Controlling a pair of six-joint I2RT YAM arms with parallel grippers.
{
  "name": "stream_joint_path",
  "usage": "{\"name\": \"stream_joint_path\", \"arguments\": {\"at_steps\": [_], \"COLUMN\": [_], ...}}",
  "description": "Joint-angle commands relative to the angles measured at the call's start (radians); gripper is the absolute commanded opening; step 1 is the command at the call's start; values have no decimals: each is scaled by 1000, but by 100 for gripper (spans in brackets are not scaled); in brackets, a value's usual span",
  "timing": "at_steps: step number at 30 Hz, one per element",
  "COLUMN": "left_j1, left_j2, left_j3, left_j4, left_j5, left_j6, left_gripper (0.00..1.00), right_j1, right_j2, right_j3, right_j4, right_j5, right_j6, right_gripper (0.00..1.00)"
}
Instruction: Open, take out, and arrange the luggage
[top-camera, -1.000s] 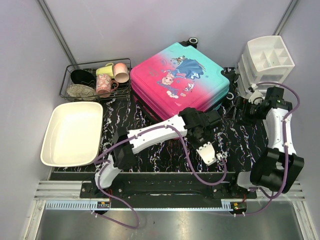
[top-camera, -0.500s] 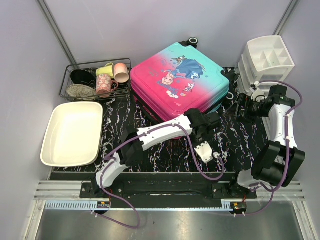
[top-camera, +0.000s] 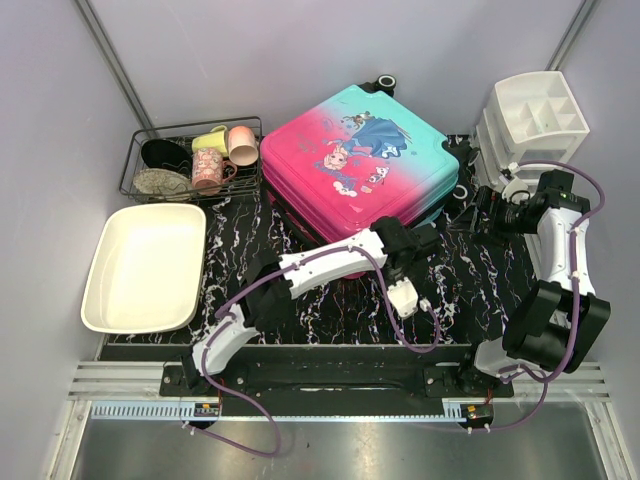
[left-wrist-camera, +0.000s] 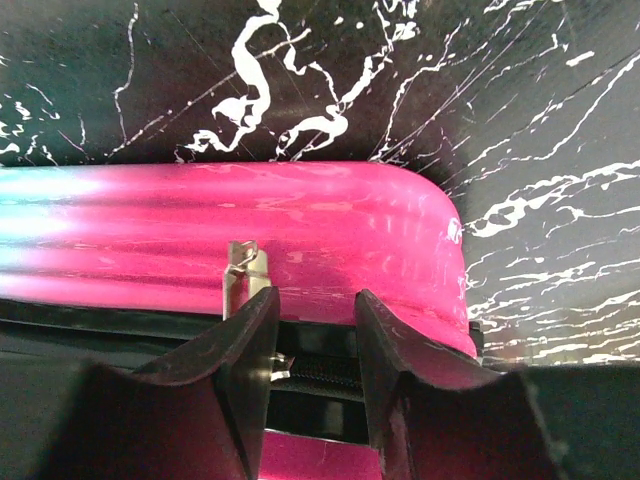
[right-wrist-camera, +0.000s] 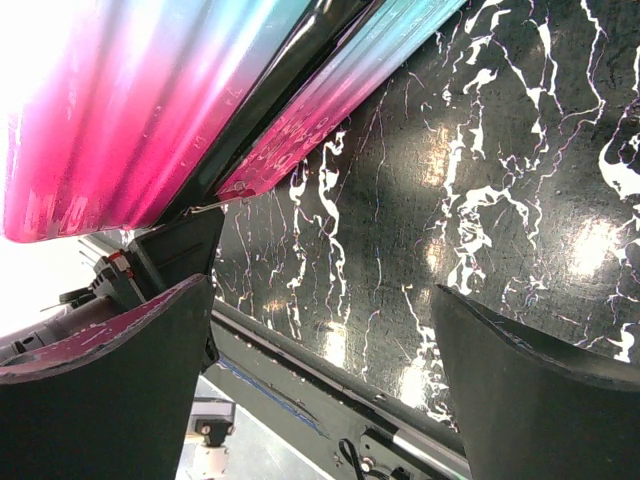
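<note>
**Closed luggage, pincers at its edge**

The luggage (top-camera: 355, 165) lies flat mid-worktop (top-camera: 250, 240), toward the far side. The left pincer (left-wrist-camera: 315, 300), partly apart, straddles its near-edge zip seam, the zip pull (left-wrist-camera: 245, 272) beside one finger. The right pincer (right-wrist-camera: 322, 290), wide apart, faces its right side.

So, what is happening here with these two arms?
The left end effector sits at the near edge of the closed suitcase. Its fingers stand a little apart over the zipper line. The metal zipper pull is beside one finger, apparently not gripped. The right end effector hangs wide open by the suitcase's right-hand corner.
</note>
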Motion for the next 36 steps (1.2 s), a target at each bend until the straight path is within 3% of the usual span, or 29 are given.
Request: {"name": "stream_joint_path", "arguments": {"at_steps": [1,5,9,16,20,36], "left_j1": [4,4,9,20,20,-6], "left_j2": [26,29,49,23,-53,-285], "left_j3": [28,37,78,74,-14,-331], "left_j4": [-64,-41,-49,-184,-209,-209], "left_j5": [-112,-126,-128,-103,-89,-69], "left_j6": [19,27,18,-10,-22,-62], "left_gripper": [44,48,43,18,0,0], "right_j1": [1,1,1,1,1,1], "right_j2": [-13,-14,-13,-19,-22,-2], "right_j3": [21,21,24,27,29,52], "right_j4": [14,11,13,14,16,13], "right_j5": [-32,-36,-40,-42,-40,-49], "right_j6": [-4,-11,-8,-3,-3,-30], "right_gripper": [99,99,99,98,98,97]}}
